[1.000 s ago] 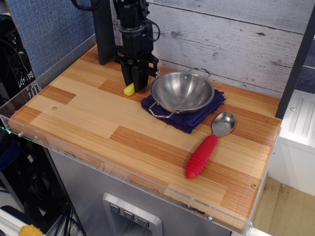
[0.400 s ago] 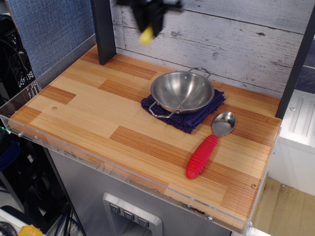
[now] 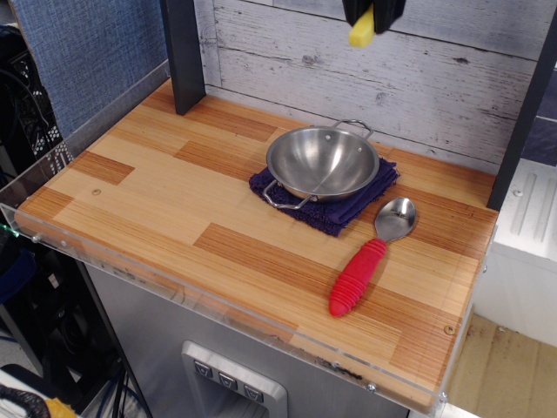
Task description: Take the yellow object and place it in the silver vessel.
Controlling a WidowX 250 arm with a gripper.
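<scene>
yellow object (image 3: 361, 30): stubby, bright, hanging upright | claw (image 3: 372, 16): clamped on it

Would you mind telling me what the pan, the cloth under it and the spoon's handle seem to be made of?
The pan looks like polished stainless steel: bright, mirror-like reflections, thin wire handles. The cloth appears to be dark purple fabric, matte and soft-edged. The spoon has a shiny metal bowl and a ribbed red handle, probably silicone or plastic.

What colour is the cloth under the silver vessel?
Dark purple-blue cloth under the silver vessel, clearest in the observation.image view.
</scene>
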